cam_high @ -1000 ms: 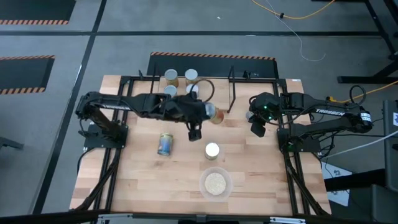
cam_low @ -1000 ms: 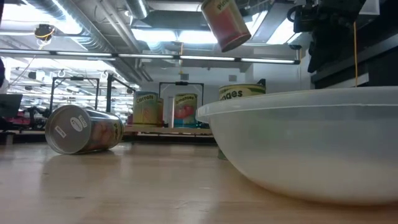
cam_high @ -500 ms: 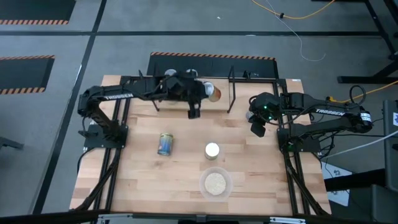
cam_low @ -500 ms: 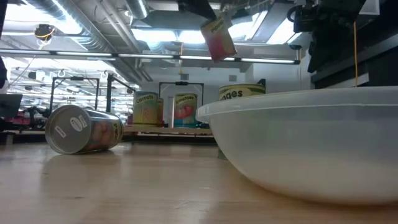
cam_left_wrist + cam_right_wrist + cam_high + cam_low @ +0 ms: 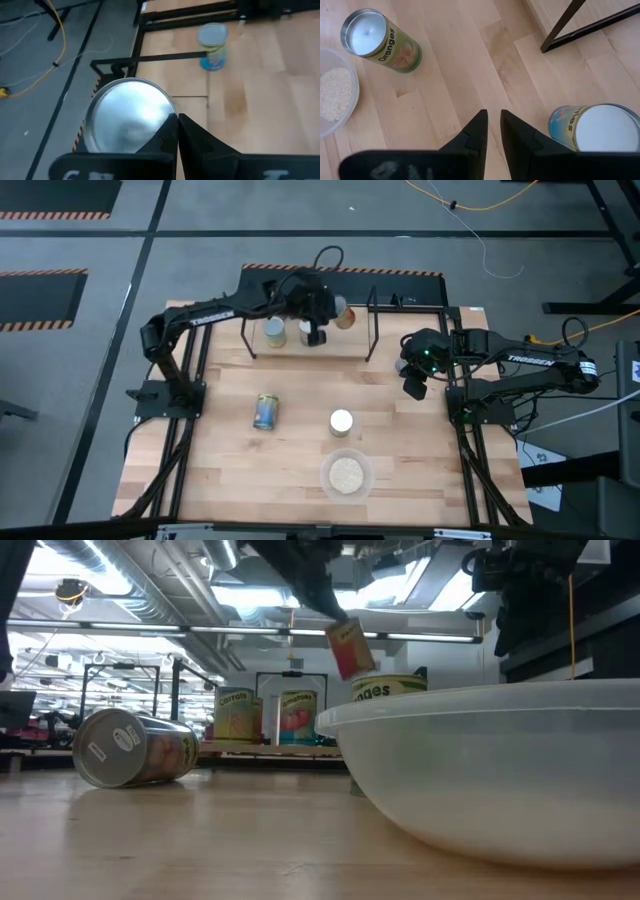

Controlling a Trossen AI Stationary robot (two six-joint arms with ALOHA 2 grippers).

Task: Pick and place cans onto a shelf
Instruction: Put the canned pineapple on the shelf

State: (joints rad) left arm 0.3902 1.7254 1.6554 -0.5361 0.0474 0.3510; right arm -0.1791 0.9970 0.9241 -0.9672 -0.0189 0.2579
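My left gripper (image 5: 330, 308) hangs over the right part of the shelf (image 5: 372, 330), shut on a red-labelled can (image 5: 350, 648) whose silver top (image 5: 129, 120) shows large in the left wrist view. Two cans (image 5: 275, 332) (image 5: 305, 330) show upright on the shelf board; my left arm hides the board behind them. A blue can (image 5: 266, 412) lies on its side on the table. An "Oranges" can (image 5: 341, 421) stands upright near the middle. My right gripper (image 5: 413, 387) waits at the right, its fingers (image 5: 493, 122) a narrow gap apart around nothing, beside another blue can (image 5: 592, 127). My left gripper has the red can by the rim of its silver top (image 5: 172, 112), where the two shut fingertips meet. The fingers slant down from the table's left side. The can hangs tilted below them, lifted clear of the shelf board.
A clear bowl of pale grains (image 5: 346, 474) sits near the table's front edge and fills the low view's right half (image 5: 490, 770). The shelf's black uprights (image 5: 246, 330) stand at each end of the board.
My left gripper has carried the red can from above the table's middle toward the far edge, to above the shelf, sinking a little and rolling as it went. The can stays tilted and clear of everything.
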